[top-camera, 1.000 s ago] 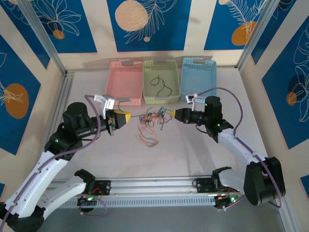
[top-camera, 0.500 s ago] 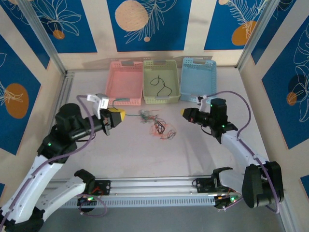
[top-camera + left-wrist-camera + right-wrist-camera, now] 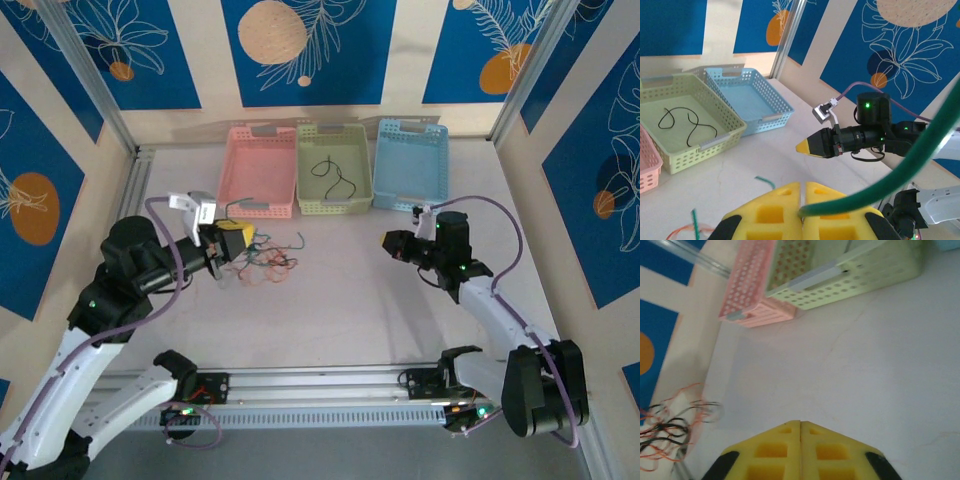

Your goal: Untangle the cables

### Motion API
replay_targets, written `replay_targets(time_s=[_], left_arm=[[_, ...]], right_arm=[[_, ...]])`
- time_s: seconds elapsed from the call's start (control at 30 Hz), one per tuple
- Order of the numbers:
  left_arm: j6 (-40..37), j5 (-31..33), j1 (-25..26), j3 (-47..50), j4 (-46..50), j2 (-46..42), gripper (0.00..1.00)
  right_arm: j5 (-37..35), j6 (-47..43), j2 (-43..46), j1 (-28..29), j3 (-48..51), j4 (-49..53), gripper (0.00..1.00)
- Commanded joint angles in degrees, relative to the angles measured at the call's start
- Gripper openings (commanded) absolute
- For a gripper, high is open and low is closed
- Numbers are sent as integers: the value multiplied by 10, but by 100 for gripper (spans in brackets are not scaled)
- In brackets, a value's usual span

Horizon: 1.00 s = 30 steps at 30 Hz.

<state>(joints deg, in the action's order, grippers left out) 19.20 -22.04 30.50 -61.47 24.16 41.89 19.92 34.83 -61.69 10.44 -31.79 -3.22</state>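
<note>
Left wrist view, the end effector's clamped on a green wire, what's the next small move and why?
Probably move the right end effector across to the tangle and pin it. The left end effector is shut on the green wire with the tangle beside it. The right one is shut, empty and well apart, so pulling alone would likely drag everything along.

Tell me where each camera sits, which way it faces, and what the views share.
Top external: above and behind the bases, looking down on the table, left arm, right arm and the cable tangle.
Left wrist: on the left arm, facing the right arm across the table; its own left fingers pinch a green cable.
Right wrist: on the right arm, facing left toward the tangle; its own right fingers are shut.
Shared: the green basket appears in all three.
</note>
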Motion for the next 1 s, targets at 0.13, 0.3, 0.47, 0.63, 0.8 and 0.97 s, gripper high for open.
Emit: replay_targets(time_s=[0.13, 0.3, 0.47, 0.63, 0.8, 0.97], left_arm=[[32, -28, -3, 2, -68, 16, 0], [57, -55, -2, 5, -94, 30, 0], [69, -62, -2, 5, -104, 36, 0], [75, -63, -2, 5, -102, 42, 0], [75, -63, -2, 2, -94, 43, 0], [79, -65, -2, 0, -95, 44, 0]], right_arm=[[0, -114, 50, 135, -1, -79, 51], [-21, -199, 76, 224, 16, -158, 66], [-28, -270, 71, 282, 8, -196, 73], [-50, -372, 65, 335, 0, -232, 74], [-63, -441, 28, 355, -38, -212, 74], [-87, -465, -22, 357, -71, -221, 74]])
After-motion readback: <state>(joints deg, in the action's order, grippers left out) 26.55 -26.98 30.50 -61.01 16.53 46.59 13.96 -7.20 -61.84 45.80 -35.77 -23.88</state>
